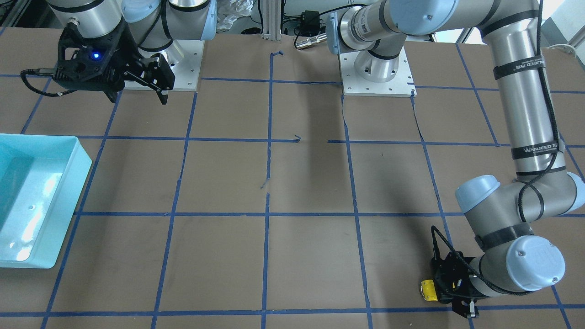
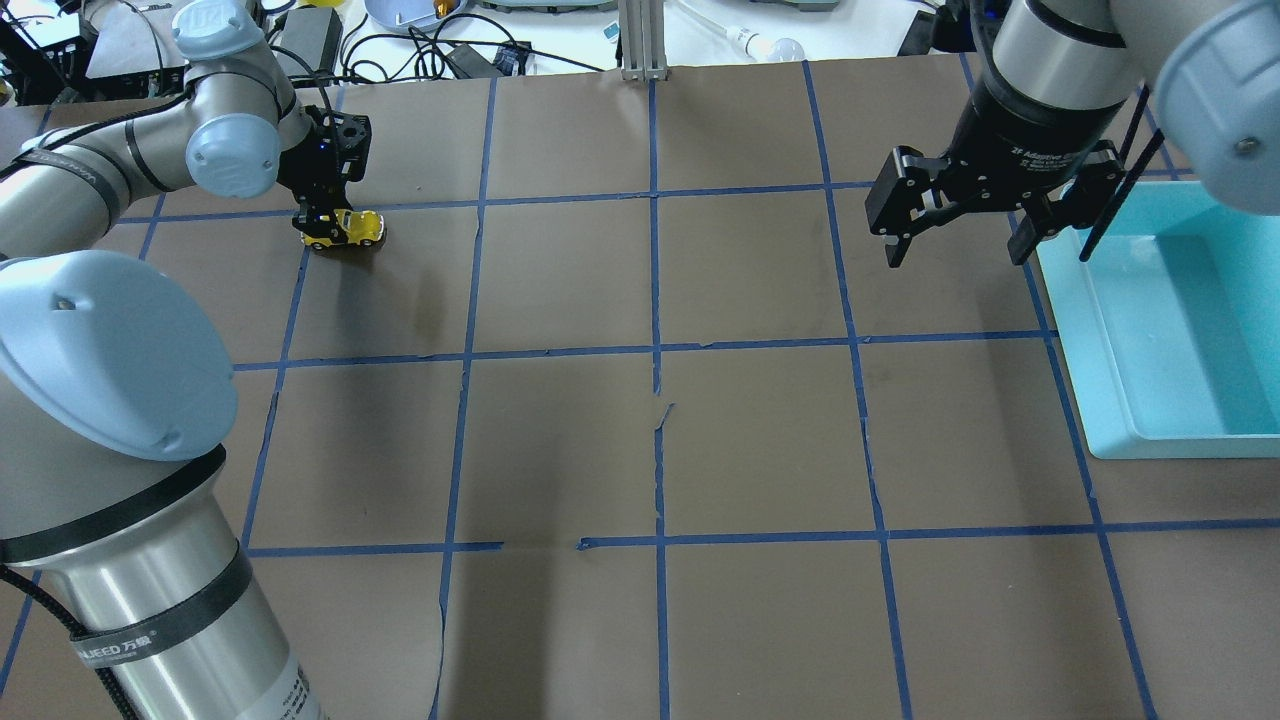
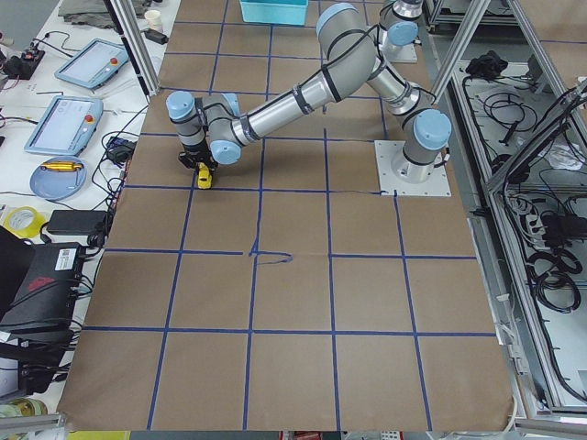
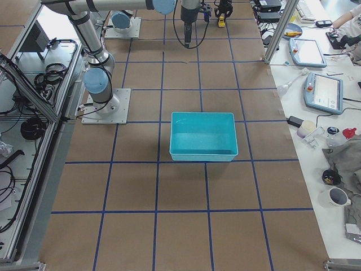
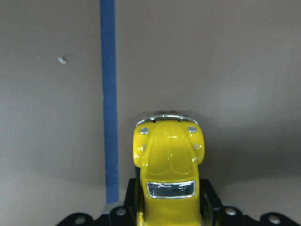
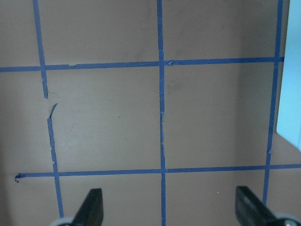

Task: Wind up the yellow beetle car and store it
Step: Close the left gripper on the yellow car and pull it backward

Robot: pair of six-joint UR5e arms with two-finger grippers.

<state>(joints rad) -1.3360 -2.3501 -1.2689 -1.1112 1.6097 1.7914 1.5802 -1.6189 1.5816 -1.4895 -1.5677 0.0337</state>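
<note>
**A:** Where's the car [image 2: 355, 229]?

**B:** Upper left of the overhead view, low at the surface [image 2: 760, 440]. The left pincer [image 2: 318, 222] is clamped on its rear flanks. The right pincer [image 2: 955, 255] hangs spread and empty at upper right, beside the bin [image 2: 1160, 440].

**A:** Handling?

**B:** Probably light, rigid and glossy, so slippery. Grip the sides and leave the wheels free.

**A:** Count?

**B:** One car, one bin, two pincers.

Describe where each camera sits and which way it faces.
Front-facing: across the table, facing robot; both arms.
Overhead: behind robot, looking down; left gripper holding yellow beetle car.
Left: table's left end; left arm nearest.
Right: right end; bin central.
Left wrist: down at car.
Right wrist: down at table; right gripper open.
Overhead, front-facing share the bin.
</note>
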